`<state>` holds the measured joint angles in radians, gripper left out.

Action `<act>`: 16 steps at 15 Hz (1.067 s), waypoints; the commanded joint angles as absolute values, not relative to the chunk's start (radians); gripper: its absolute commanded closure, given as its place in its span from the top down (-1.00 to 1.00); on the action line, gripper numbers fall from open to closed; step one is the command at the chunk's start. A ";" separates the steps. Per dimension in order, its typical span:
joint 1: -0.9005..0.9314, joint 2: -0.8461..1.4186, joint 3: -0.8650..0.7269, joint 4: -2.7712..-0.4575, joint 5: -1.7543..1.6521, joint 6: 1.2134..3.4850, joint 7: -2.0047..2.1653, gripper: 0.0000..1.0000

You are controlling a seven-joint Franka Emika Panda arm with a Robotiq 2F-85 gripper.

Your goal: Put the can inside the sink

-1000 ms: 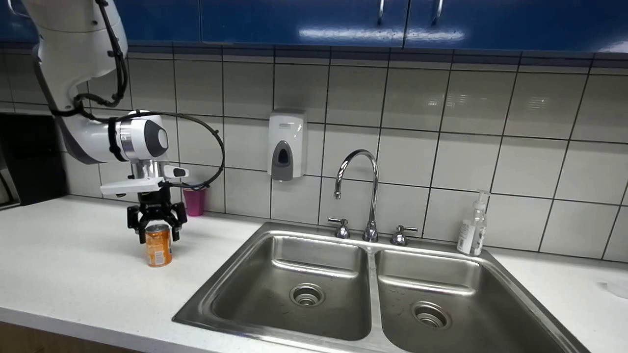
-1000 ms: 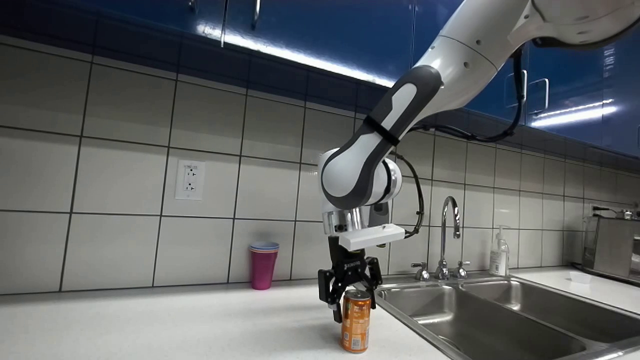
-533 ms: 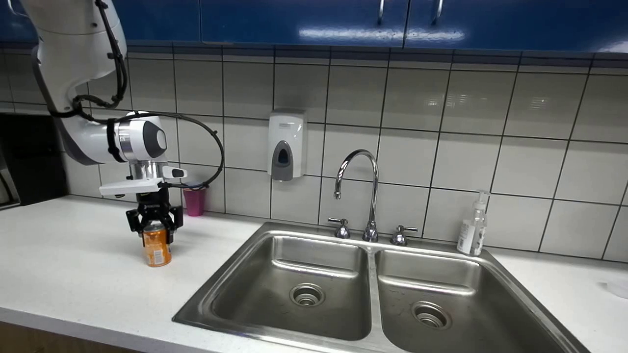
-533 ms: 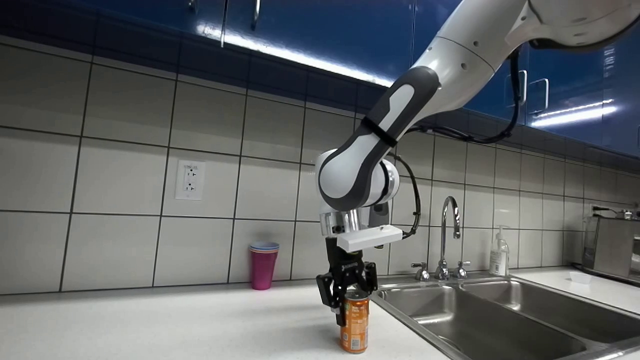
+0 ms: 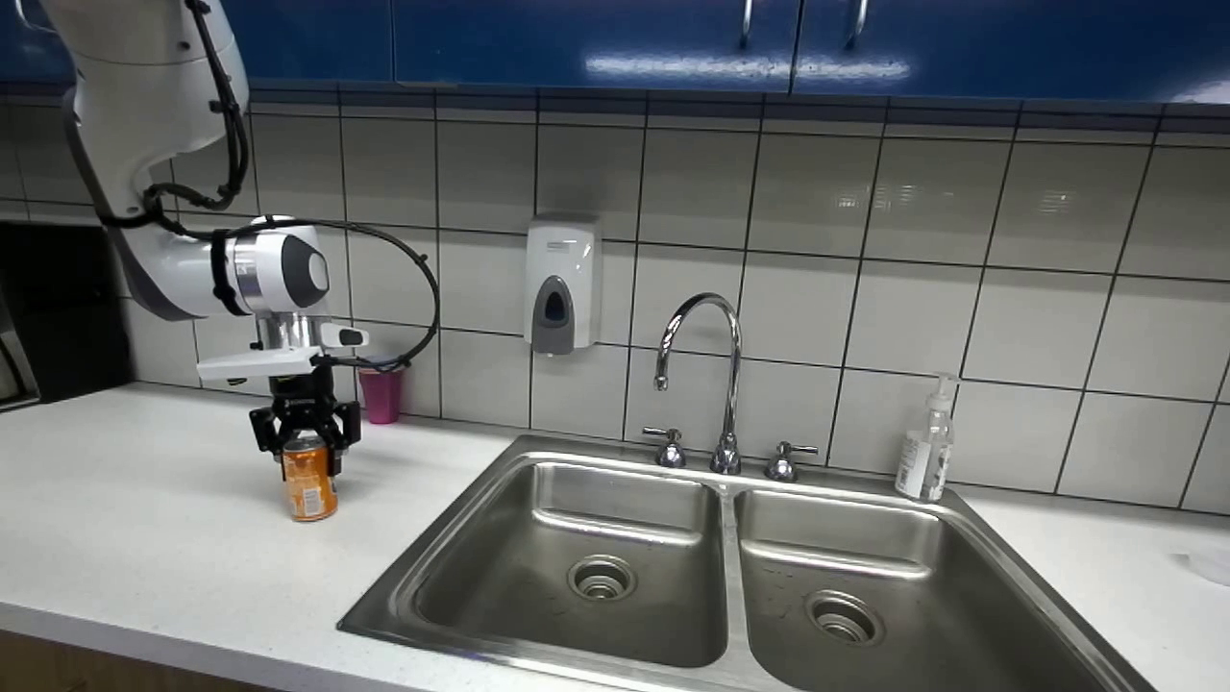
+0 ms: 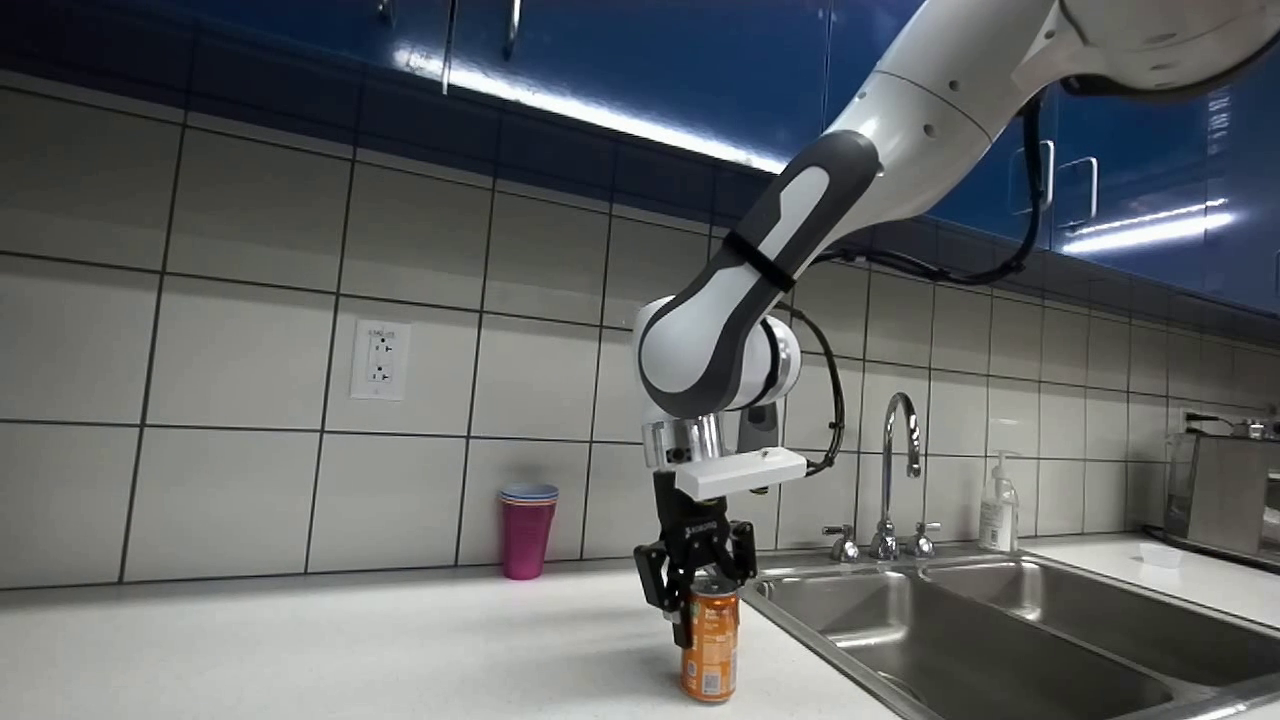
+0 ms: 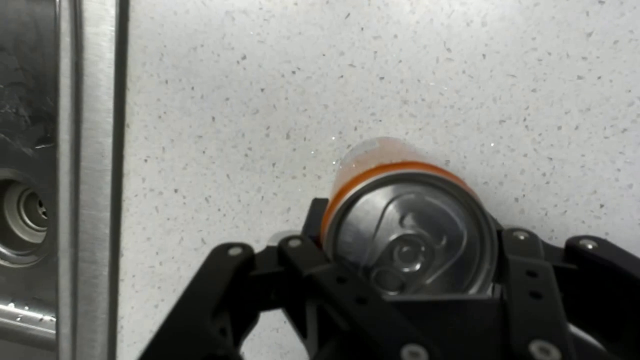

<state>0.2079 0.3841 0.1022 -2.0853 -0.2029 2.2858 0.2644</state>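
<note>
1 dark box (image 5: pixel 67 308) sits at the far left in an exterior view, at the back of the white table (image 5: pixel 144 500). Next along is my arm (image 5: pixel 144 106), reaching down from the top edge. Below its wrist I have the fingers (image 7: pixel 315 220) gripping the can (image 5: pixel 309 495), 1 at each side, near its top. The can is about upright, left of the sink (image 5: pixel 732 567) and near its rim, with table under it; I cannot tell whether its base touches. Past it, back by the tiles (image 5: pixel 485 279), are the pink cups (image 5: pixel 382 399), nested in 1 stack. Then I get the white dispenser (image 5: pixel 563 285) on the tiles, and after it the tap (image 5: pixel 732 389) between its 2 handles (image 5: pixel 670 452). Under these lies the sink, 2 basins (image 5: pixel 538 615) side by side, each with a round drain (image 5: pixel 602 579). A pump bottle (image 5: pixel 927 447) stands at its back right corner. At the far right edge is a pale thing (image 5: pixel 1213 562), too faint for me to name. My wrist view runs from the sink's rim and 1 drain, across speckled table, to the can's silvery top and pull tab.
</note>
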 commanded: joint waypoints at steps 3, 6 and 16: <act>0.189 0.267 0.083 -2.145 -0.161 2.266 0.244 -0.21; 0.174 0.207 0.071 -2.183 -0.150 2.261 0.250 -0.21; 0.104 0.059 0.024 -2.312 -0.128 2.246 0.267 -0.21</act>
<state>0.1308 0.1360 0.0271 -2.2604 -0.1414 2.2715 0.2647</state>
